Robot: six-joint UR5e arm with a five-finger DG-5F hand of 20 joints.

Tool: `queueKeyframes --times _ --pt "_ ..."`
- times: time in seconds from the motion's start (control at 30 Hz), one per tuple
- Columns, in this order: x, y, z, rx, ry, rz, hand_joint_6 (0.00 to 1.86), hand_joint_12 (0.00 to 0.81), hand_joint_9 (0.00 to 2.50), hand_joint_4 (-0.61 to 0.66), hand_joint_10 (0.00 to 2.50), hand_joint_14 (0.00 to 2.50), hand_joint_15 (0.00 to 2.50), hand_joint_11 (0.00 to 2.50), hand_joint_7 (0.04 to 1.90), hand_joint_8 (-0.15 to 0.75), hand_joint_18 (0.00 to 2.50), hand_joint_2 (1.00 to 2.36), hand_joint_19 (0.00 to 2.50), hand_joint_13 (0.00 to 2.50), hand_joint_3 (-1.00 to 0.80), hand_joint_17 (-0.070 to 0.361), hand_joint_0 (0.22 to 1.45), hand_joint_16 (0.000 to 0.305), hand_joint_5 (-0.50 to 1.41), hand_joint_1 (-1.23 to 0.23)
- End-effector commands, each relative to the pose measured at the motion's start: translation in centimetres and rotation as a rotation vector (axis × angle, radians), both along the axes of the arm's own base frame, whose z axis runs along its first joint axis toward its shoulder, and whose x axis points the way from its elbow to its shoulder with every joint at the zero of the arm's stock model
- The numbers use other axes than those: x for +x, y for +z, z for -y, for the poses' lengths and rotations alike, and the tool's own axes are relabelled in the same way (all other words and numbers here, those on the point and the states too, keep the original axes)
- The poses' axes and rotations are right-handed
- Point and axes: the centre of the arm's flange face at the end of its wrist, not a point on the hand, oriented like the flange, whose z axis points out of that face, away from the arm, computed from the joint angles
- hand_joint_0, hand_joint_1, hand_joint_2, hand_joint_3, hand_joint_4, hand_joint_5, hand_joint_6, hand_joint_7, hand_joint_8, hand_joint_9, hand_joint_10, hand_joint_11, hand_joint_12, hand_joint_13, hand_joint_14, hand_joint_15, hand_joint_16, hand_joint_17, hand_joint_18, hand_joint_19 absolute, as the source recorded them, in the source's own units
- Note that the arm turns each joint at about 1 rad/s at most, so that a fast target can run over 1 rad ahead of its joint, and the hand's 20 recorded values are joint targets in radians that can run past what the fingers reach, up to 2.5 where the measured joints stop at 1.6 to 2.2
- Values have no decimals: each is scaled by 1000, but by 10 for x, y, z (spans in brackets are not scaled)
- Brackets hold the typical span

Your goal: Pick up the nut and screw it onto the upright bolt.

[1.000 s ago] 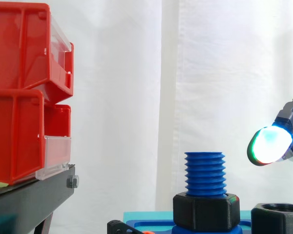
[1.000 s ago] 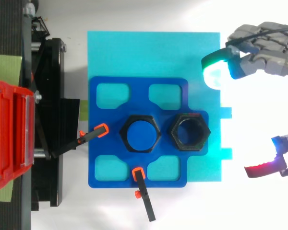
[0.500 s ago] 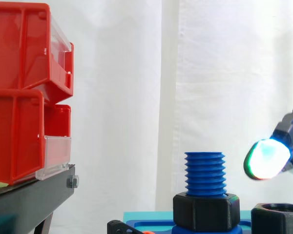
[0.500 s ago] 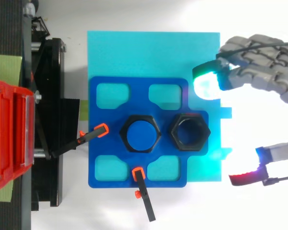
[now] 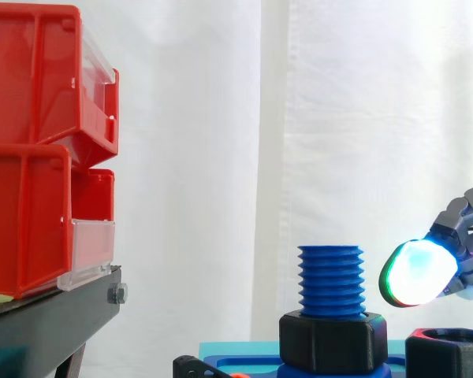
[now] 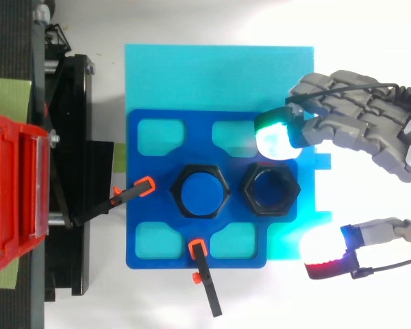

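**Hand brought in over the loose nut, no grasp yet**

Over the last second the hand (image 6: 359, 123) has been moved left and lowered from beyond the right edge of the cyan board (image 6: 219, 75). It is spread wide and empty. One fingertip (image 6: 274, 137) is placed just far of the nut (image 6: 270, 190), and the thumb pad (image 6: 325, 250) sits near-right of it, apart. In the side view the pad is seen above the nut's rim. The nut is seated in the blue fixture (image 6: 140, 205), just right of the bolt (image 5: 331, 276), untouched.

Judged: approach phase, with closing and lifting not yet done.

Open room is left above and right of the nut. Little margin is given on the left, where the bolt stands close. The clamps (image 6: 204, 274) and red bins (image 5: 39, 157) are well clear, further left.
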Motion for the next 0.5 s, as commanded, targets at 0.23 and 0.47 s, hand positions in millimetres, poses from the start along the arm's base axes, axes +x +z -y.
queueKeyframes --times 0.23,0.47 --pt "6 -11 -5 1 4 0 502 446 355 208 0 0 0 0 699 311 295 1000 140 223 -500 160 373 71 -236 -779" --pt "6 -12 -3 -2 3 -5 502 445 354 209 0 0 0 0 701 312 309 1000 141 225 -500 159 374 70 -236 -774"
